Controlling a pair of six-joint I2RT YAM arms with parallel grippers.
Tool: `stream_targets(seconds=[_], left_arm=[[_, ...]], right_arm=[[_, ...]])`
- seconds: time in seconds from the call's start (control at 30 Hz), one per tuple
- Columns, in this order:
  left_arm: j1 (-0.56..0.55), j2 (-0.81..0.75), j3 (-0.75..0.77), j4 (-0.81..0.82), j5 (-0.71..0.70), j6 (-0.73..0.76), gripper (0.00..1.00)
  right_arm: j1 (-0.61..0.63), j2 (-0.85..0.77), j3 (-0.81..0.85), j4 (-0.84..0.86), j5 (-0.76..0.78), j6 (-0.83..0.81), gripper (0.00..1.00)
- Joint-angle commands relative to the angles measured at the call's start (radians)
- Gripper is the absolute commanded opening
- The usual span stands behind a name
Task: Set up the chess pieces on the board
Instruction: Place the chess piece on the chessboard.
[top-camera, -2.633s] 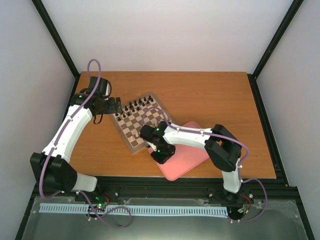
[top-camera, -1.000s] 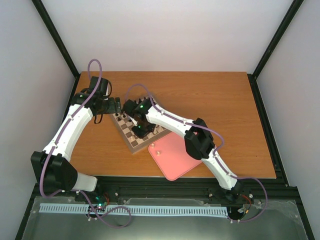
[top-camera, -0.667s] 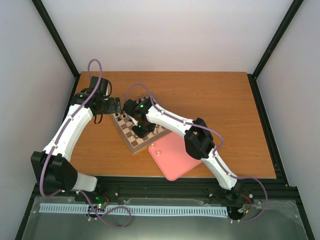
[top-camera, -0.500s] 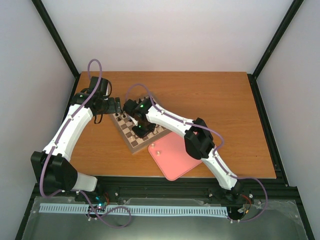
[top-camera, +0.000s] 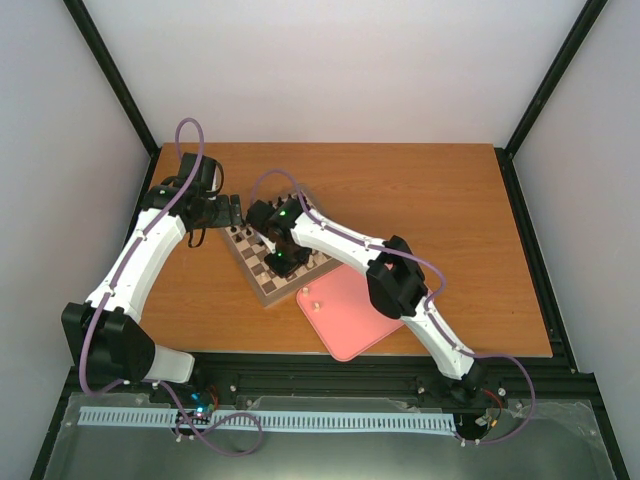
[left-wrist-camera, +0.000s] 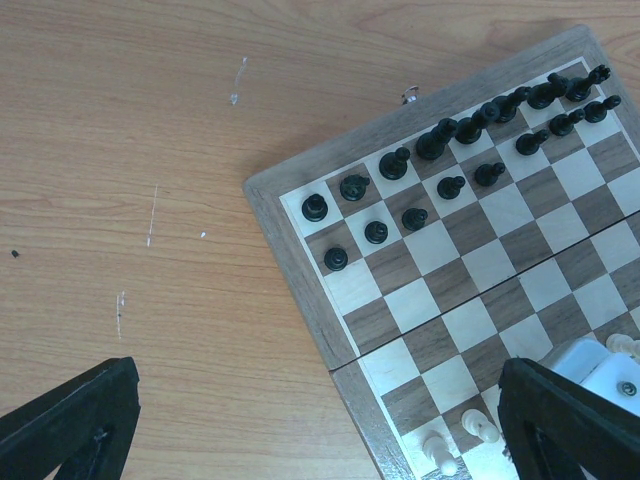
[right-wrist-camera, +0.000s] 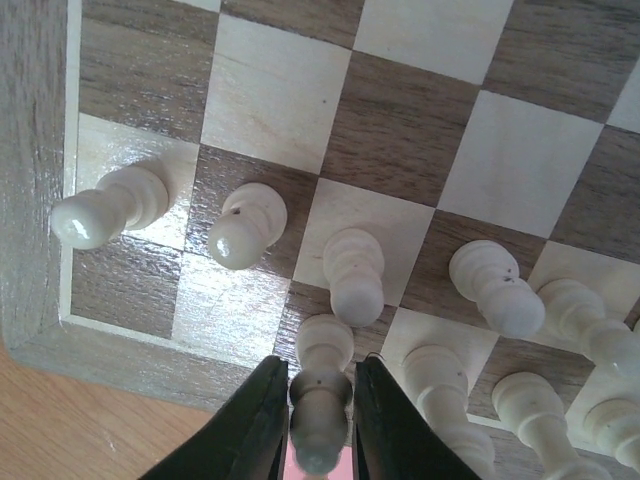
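The board (top-camera: 257, 283) lies tilted at the table's left middle, with black pieces (top-camera: 270, 212) along its far side. My right gripper (top-camera: 283, 262) hangs over the board's near rows. In the right wrist view it (right-wrist-camera: 320, 425) is shut on a cream chess piece (right-wrist-camera: 320, 390) whose base rests on a dark square in the edge row. Several cream pieces (right-wrist-camera: 355, 270) stand around it. My left gripper (top-camera: 237, 211) is open and empty beside the board's far left corner. The left wrist view shows the board (left-wrist-camera: 300, 262) and a few cream pieces (left-wrist-camera: 440, 452).
A pink tray (top-camera: 352, 318) lies against the board's near right side, with two loose cream pieces (top-camera: 316, 303) near its left corner. The right arm's links stretch over the tray and board. Black frame posts stand at the table's far corners.
The right arm swung from the pink tray to the board's near rows, then stayed almost still over the last second. The left arm has not moved.
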Motion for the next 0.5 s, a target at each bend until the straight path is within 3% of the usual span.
stream_targets(seconds=[0.0, 0.47], left_arm=[[0.006, -0.002, 0.022, 0.009, -0.006, 0.003, 1.00], [0.006, -0.002, 0.023, 0.007, -0.007, 0.004, 1.00]], right_arm=[[-0.004, 0.000, 0.016, -0.012, -0.010, -0.010, 0.23], [-0.002, -0.197, 0.000, -0.009, -0.026, 0.000, 0.43]])
